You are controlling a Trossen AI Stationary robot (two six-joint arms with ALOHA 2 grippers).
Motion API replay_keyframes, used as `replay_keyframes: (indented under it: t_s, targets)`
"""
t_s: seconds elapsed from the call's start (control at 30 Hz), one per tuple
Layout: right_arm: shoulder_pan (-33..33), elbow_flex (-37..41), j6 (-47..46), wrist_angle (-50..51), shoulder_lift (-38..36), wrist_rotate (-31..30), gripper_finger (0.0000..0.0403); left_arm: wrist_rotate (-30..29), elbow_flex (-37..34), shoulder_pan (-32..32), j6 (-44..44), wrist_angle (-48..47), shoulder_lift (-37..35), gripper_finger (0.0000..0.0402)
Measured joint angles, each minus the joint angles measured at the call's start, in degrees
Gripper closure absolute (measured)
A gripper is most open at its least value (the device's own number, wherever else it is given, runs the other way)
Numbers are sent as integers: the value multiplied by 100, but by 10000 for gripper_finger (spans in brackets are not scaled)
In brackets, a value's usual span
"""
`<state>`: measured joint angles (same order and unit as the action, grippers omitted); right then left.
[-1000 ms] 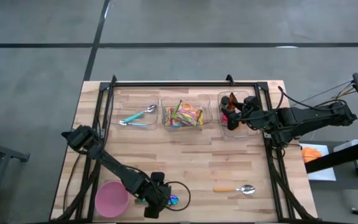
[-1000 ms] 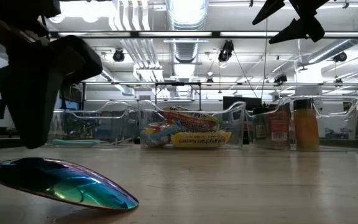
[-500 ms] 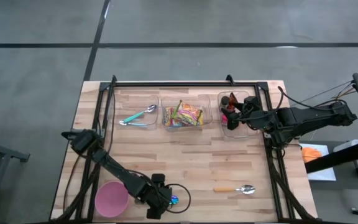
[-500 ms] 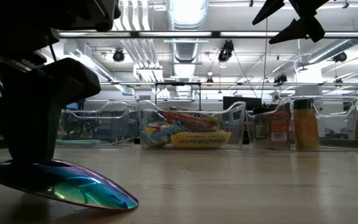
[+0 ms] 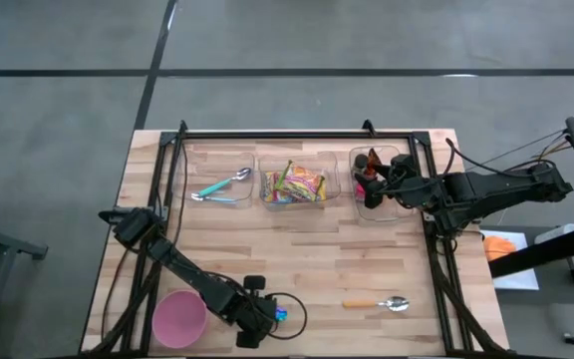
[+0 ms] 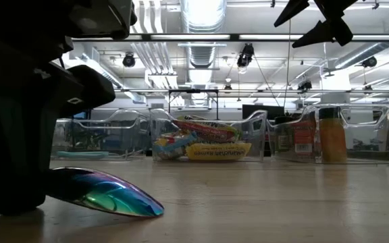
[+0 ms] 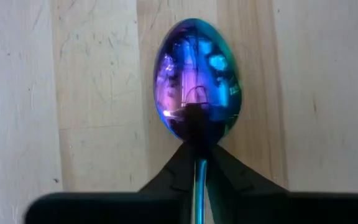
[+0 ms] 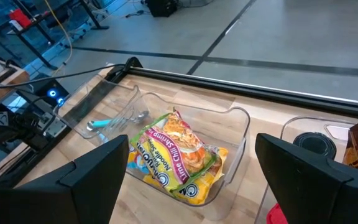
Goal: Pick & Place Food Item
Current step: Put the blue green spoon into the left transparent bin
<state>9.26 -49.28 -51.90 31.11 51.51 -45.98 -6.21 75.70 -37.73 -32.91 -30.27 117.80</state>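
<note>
Three clear bins (image 5: pixel 298 185), three spoons (image 5: pixel 377 303) — one pink bowl (image 5: pixel 178 319).

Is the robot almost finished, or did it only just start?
Neither: it is already under way. The noodle packets sit in their clear bin and the pink bowl looks empty. In hand: the left gripper is shut on the shiny spoon. The right gripper waits open above the bins.

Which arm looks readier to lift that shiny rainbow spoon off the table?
The left: its gripper is already shut on the iridescent spoon. The right gripper hangs open over the far bins.
</note>
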Motion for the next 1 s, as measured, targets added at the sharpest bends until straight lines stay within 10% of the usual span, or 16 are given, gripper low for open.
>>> replay_keyframes:
  t_s: [0.43, 1.0]
  targets:
    - [1, 0, -9, 0, 0, 1, 58, 293, 0, 59, -22, -187, -607, 382]
    - [0, 0, -68, 0, -7, 260, 58, -997, 0, 996, -458, -2661, -3180, 382]
